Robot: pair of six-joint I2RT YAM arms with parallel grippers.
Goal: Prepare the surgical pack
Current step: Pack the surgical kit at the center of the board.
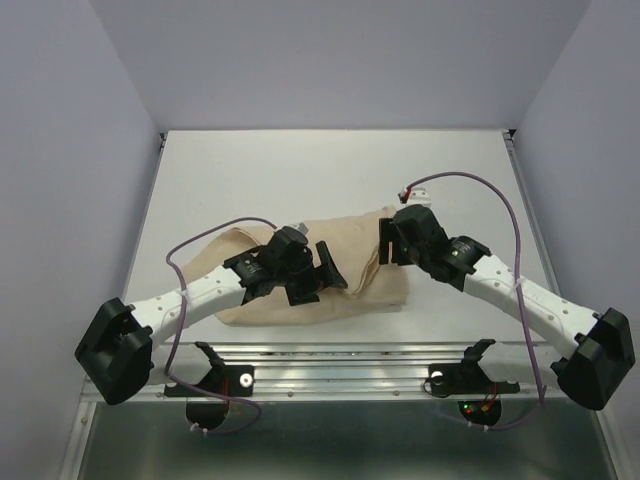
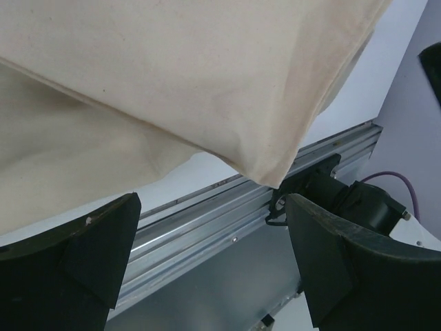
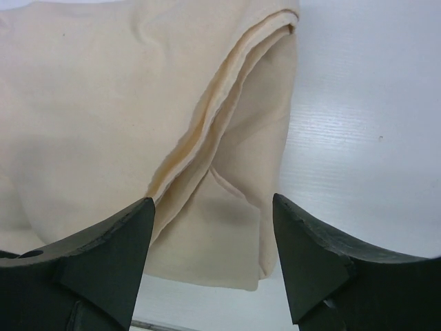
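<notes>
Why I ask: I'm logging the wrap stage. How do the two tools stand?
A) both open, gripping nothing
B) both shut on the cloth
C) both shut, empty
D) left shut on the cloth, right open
A: in the wrist views the left tool and right tool each have their fingers wide apart, and the cloth is pinched by neither.

cloth on table | rail in front | L fingers over ctr | R fingers prob over rt end

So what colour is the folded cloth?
Plain beige cloth, no pattern; the right wrist view shows it best.
</notes>
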